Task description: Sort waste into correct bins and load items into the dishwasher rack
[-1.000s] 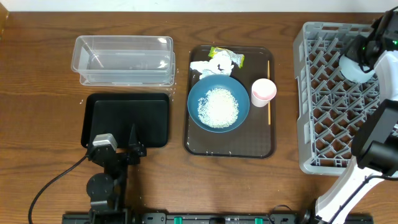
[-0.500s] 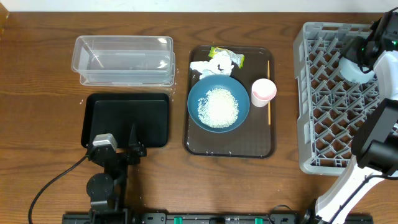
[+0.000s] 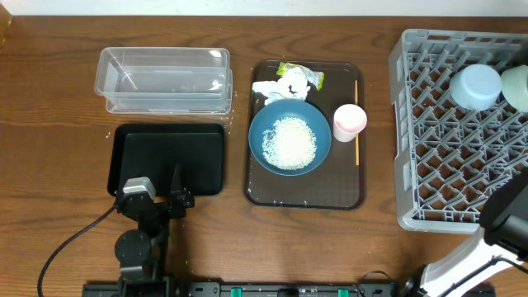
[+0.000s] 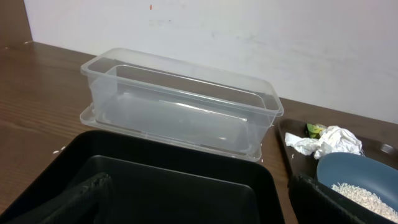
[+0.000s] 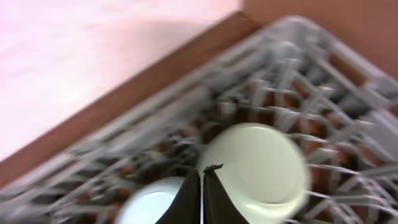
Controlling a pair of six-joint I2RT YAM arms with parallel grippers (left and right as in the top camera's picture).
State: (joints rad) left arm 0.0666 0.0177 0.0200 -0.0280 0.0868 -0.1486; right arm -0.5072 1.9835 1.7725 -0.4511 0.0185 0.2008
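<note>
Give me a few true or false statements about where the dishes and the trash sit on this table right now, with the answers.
1. The pink cup stands in the dishwasher rack. False: it stands on the brown serving tray.
2. The pale-blue bowl and the mint-green bowl sit side by side in the rack. True.
3. The tissue lies in the clear tub. False: it lies on the serving tray, and the tub looks empty.
4. The rice is in the dark blue bowl. True.
</note>
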